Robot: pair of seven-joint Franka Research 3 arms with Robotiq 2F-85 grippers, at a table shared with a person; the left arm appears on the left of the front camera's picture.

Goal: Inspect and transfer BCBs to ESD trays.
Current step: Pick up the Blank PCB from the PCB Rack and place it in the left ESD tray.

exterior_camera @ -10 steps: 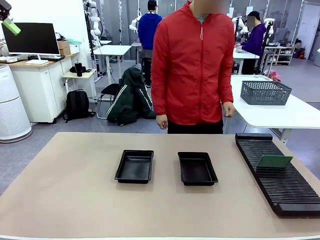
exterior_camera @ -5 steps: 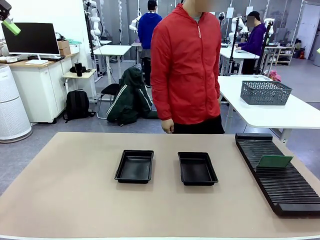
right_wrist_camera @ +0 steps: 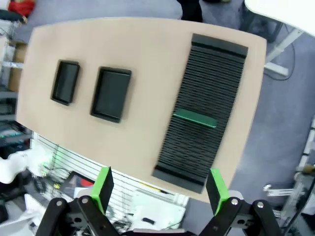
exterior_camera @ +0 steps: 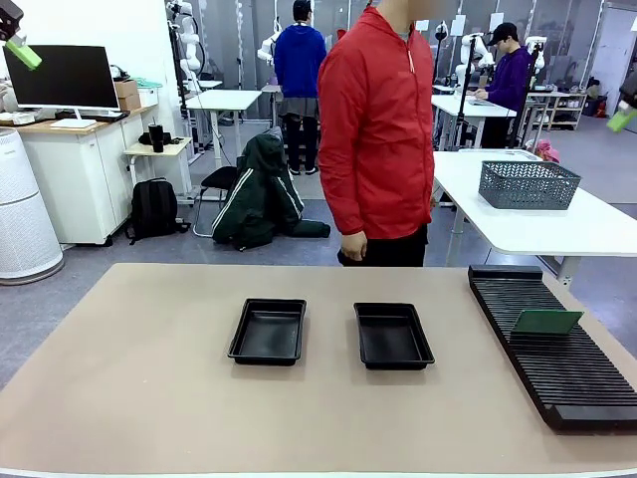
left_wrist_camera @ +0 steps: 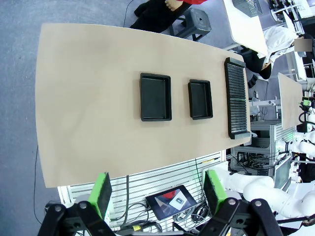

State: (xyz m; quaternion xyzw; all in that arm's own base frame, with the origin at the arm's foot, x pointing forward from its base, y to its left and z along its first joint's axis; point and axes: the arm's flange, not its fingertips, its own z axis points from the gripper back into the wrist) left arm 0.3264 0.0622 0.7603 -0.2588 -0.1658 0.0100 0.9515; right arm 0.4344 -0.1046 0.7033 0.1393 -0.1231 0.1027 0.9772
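Observation:
Two empty black ESD trays (exterior_camera: 268, 331) (exterior_camera: 393, 336) lie side by side at the table's middle. One green BCB (exterior_camera: 545, 321) stands on edge in the long black slotted rack (exterior_camera: 567, 373) at the right. High above the table, my left gripper (left_wrist_camera: 158, 191) is open, looking down on both trays (left_wrist_camera: 156, 96) (left_wrist_camera: 200, 99); a green fingertip (exterior_camera: 22, 52) of it shows at the top left. My right gripper (right_wrist_camera: 160, 189) is also open and high, above the rack (right_wrist_camera: 216, 69) and the BCB (right_wrist_camera: 195, 118); its fingertip (exterior_camera: 622, 118) shows at the top right.
A person in a red jacket (exterior_camera: 378, 129) stands at the table's far side, hands down. A grey mesh basket (exterior_camera: 529, 184) sits on a white table behind the rack. Bare tan tabletop (exterior_camera: 139, 378) surrounds the trays.
The person has turned sideways and shifted to the right. My right gripper's green fingertip has come down into the front view's top right corner. Trays, rack and board are unmoved.

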